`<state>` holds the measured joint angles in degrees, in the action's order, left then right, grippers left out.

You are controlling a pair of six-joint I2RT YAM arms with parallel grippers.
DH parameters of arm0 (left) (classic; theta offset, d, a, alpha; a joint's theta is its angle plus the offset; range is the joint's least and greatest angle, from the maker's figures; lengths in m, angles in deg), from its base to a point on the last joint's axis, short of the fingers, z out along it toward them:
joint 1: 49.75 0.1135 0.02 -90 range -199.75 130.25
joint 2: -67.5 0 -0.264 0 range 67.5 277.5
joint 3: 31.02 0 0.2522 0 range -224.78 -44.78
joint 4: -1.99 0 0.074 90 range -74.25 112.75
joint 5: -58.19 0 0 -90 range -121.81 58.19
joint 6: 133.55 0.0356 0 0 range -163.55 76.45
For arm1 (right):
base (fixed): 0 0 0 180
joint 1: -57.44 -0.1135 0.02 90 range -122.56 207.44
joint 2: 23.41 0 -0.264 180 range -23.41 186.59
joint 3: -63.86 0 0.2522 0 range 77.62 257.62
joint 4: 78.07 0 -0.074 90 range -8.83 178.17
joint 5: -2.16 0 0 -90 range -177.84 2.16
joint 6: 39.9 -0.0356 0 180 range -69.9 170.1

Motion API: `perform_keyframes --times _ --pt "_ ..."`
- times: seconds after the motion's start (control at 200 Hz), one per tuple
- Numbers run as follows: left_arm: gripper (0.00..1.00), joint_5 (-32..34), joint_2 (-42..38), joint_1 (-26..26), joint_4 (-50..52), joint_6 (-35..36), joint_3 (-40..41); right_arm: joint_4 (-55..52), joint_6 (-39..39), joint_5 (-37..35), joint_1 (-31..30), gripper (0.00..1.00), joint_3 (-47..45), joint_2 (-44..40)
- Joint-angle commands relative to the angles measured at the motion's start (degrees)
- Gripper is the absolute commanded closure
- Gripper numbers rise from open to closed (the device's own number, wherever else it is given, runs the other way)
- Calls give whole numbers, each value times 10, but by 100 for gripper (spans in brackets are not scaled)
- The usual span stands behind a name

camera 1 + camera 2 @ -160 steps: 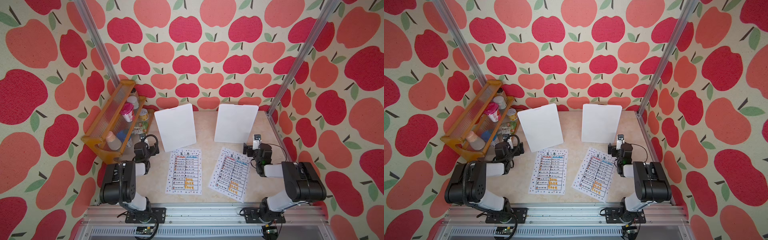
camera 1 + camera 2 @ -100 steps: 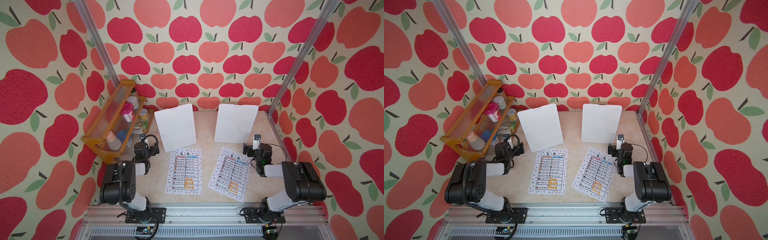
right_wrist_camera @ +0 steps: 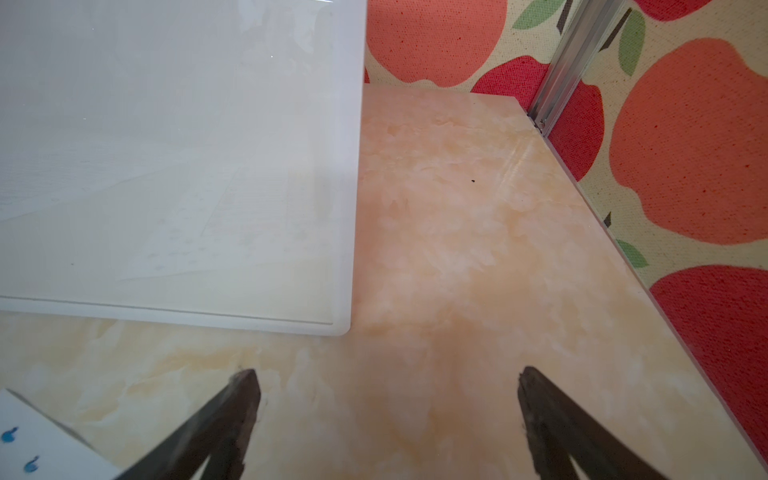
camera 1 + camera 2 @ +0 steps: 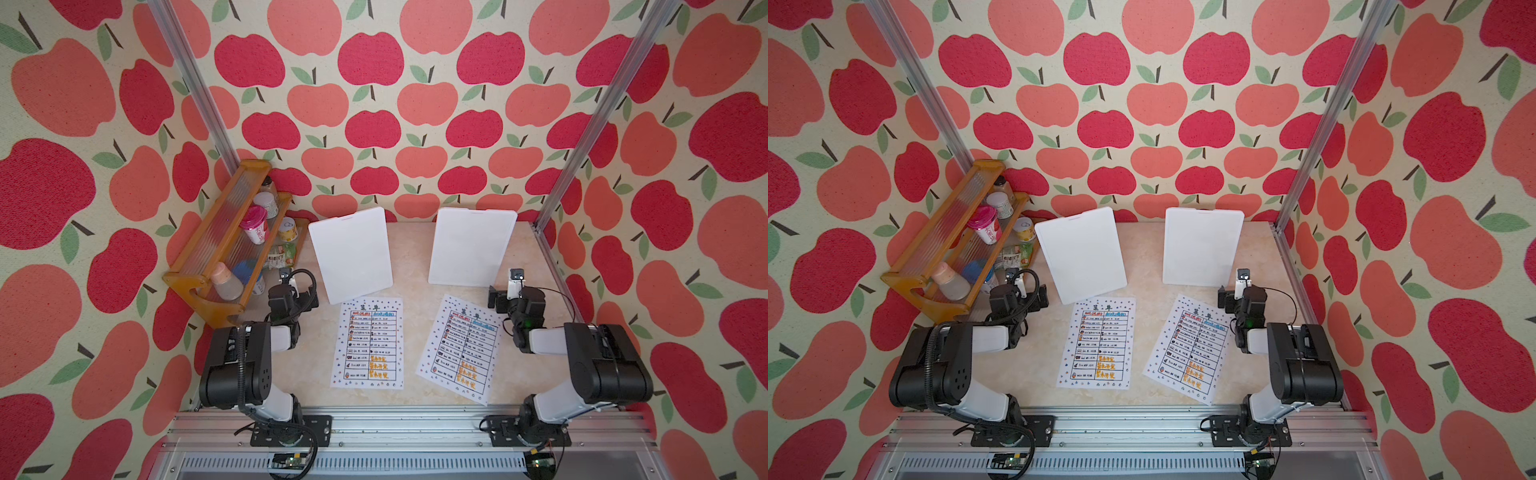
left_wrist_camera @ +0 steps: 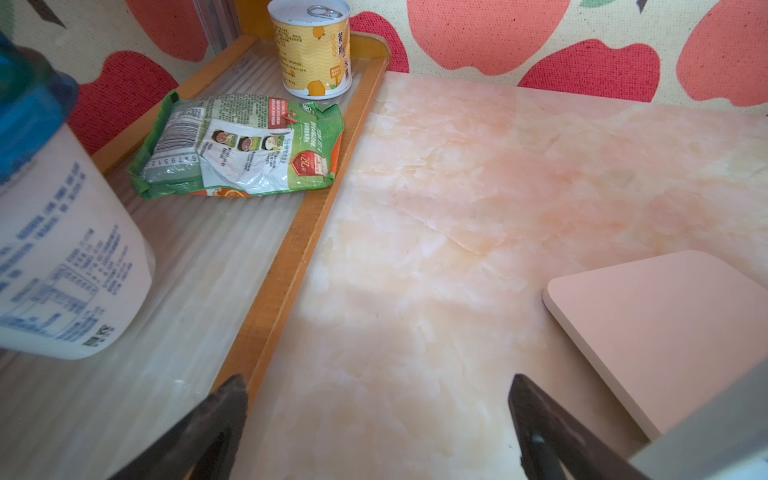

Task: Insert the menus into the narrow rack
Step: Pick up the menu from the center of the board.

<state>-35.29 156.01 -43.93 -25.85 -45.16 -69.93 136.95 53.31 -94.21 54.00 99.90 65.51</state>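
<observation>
Both menus lie flat on the counter (image 4: 411, 270), the left menu (image 4: 368, 343) square and the right menu (image 4: 459, 347) skewed. Just behind them stand the left rack (image 4: 351, 253) and the right rack (image 4: 471, 247), both white. The left gripper (image 5: 378, 386) and the right gripper (image 3: 388, 378) hover low beside them, jaws spread wide and holding nothing.
</observation>
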Motion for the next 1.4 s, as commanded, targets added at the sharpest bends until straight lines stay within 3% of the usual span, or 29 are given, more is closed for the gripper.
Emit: perform_keyframes --times 0.0,0.17,0.255,0.42,0.475,0.575,0.655,0.765,0.875,1.0,1.13,1.391 --pt "1 -8 1 5 10 7 -16 3 -3 -22 -7 1 4 -6" --pt "1 -3 -2 4 6 7 -15 -8 -5 -68 -20 1 4 -26" --pt "1 37 -59 -20 102 12 -40 -24 0 -104 -33 1 -2 -59" --pt "1 137 -160 -119 222 42 -55 -292 -36 -149 -79 1 86 -157" --pt "1 168 -186 -156 268 40 -66 -364 -59 -192 -107 1 109 -185" --pt "1 180 -231 -211 349 13 -87 -439 -137 -128 -119 1 123 -245" --pt "1 144 -258 -244 407 -47 -104 -492 -174 -71 -132 1 133 -282" --pt "1 138 -292 -299 495 -102 -122 -533 -176 -77 -180 1 129 -303" --pt "1 170 -298 -355 574 -111 -126 -563 -171 -54 -234 1 133 -285" --pt "1 160 -312 -396 639 -163 -120 -604 -163 -2 -306 1 160 -229" --pt "1 137 -321 -392 682 -246 -99 -646 -195 78 -364 1 222 -136" --pt "1 34 -334 -379 654 -309 -20 -655 -272 154 -432 1 319 20"
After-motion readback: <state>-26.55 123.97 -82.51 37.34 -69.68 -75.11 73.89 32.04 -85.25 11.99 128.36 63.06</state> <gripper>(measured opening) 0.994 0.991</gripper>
